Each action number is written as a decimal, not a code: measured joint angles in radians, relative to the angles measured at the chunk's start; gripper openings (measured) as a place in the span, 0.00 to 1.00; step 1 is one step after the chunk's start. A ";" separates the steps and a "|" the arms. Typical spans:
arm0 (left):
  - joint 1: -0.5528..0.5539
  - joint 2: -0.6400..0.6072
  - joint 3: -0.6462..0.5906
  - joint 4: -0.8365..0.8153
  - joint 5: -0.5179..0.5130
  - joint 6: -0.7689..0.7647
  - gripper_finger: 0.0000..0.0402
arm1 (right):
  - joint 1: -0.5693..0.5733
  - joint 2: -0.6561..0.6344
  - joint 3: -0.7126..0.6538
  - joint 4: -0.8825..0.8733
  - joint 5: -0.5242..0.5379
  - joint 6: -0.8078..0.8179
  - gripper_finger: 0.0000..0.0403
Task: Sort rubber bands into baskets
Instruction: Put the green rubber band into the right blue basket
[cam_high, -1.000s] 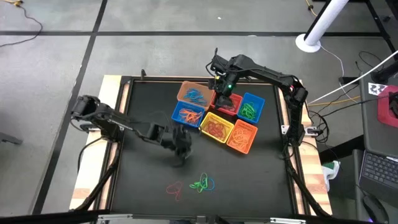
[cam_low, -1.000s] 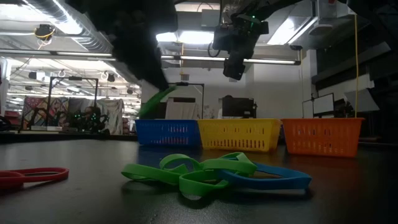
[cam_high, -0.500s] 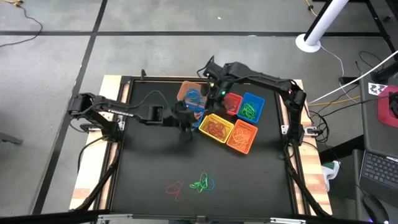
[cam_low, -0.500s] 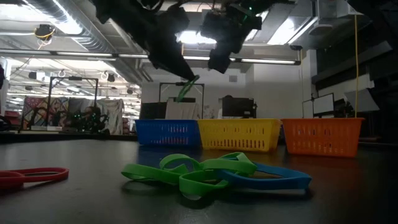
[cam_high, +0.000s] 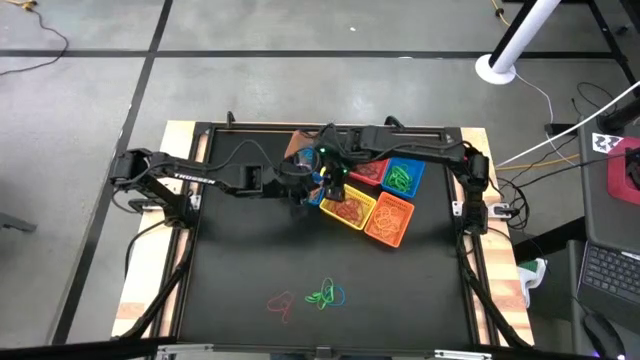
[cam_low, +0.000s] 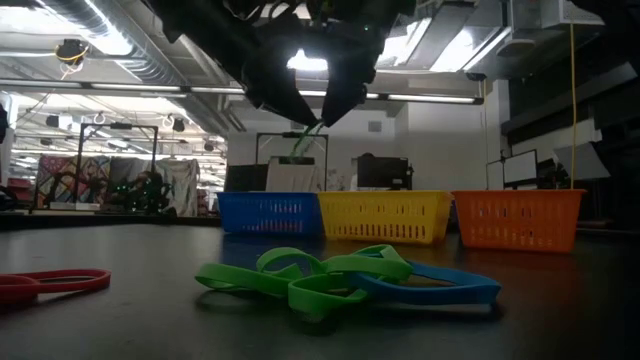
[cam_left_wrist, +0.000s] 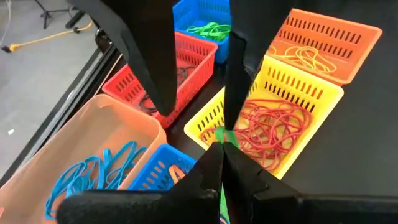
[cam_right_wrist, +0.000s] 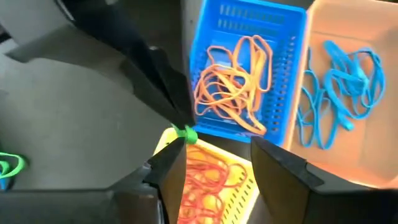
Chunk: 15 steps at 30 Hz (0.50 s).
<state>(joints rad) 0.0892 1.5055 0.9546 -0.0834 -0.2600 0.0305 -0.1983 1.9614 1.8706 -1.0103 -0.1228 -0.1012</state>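
My left gripper (cam_high: 303, 192) is shut on a green rubber band (cam_left_wrist: 219, 134) above the cluster of baskets, over the corner where the yellow basket (cam_left_wrist: 273, 118) meets a blue one (cam_right_wrist: 242, 68). My right gripper (cam_right_wrist: 214, 146) is open and points down beside it, one fingertip (cam_right_wrist: 176, 148) right at the green band. Loose rubber bands lie near the table's front: a green and blue tangle (cam_low: 340, 280) and a red one (cam_low: 50, 283). Red bands fill the yellow basket; orange bands lie in the blue one. My left gripper pinches the green band (cam_left_wrist: 219, 134) between its two fingertips, slanting down from the table's left. The band hangs as a short strip (cam_low: 303, 140) below the tips, clear of the baskets. My right gripper has one fingertip beside the band; I cannot tell whether it touches.
The tan-orange basket (cam_high: 300, 148) with blue bands, the red basket (cam_high: 372, 168), a blue basket (cam_high: 403, 175) with green bands and the orange basket (cam_high: 390, 220) stand packed together at the far middle. The dark table (cam_high: 240, 280) lies open in front of them.
My left gripper has carried the green band from the table's middle up and toward the far edge, to the baskets. My right gripper, open throughout, has swung from over the red basket toward the table's left, meeting the left gripper's tips.
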 joint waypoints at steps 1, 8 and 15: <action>-0.003 0.000 0.000 0.001 0.000 0.004 0.01 | 0.002 0.000 0.000 0.000 0.000 0.000 0.45; -0.018 0.000 0.000 0.020 0.001 0.048 0.01 | 0.010 0.000 0.000 -0.003 -0.060 0.019 0.45; -0.019 0.000 0.000 0.023 0.001 0.051 0.01 | 0.009 0.000 0.000 -0.011 -0.107 0.019 0.45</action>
<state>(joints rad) 0.0700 1.5059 0.9546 -0.0604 -0.2592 0.0814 -0.1890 1.9613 1.8706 -1.0209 -0.2295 -0.0822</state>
